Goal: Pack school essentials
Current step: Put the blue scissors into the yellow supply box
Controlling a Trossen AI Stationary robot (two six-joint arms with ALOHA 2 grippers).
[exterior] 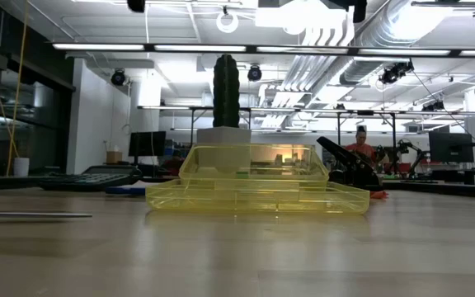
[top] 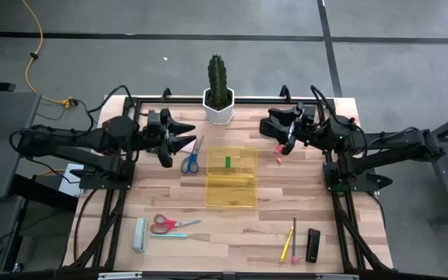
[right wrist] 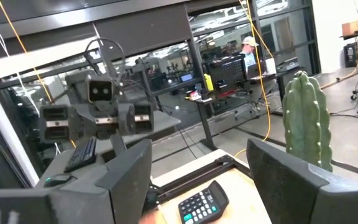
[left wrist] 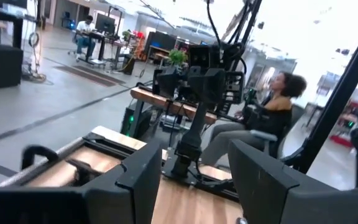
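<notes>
An open yellow see-through case (top: 230, 180) (exterior: 258, 186) lies mid-table with a small green piece (top: 228, 162) inside. Blue-handled scissors (top: 190, 158) lie left of it. Red-handled scissors (top: 169, 224) and a light-blue pen (top: 174, 235) lie near the left near corner. Yellow pencil (top: 286, 244) and brown pencil (top: 294, 236) lie near right. Small pink and red pieces (top: 278, 155) lie beside the right gripper. My left gripper (top: 182, 134) (left wrist: 194, 186) hovers open above the blue scissors' far side. My right gripper (top: 277, 132) (right wrist: 201, 186) hovers open right of the case.
A potted cactus (top: 218, 92) (right wrist: 306, 121) stands at the far edge behind the case. A black calculator (exterior: 89, 177) (right wrist: 204, 202) lies toward the left side. A grey oblong block (top: 140, 233) lies near left; a black oblong object (top: 313, 245) near right. People sit beyond the table.
</notes>
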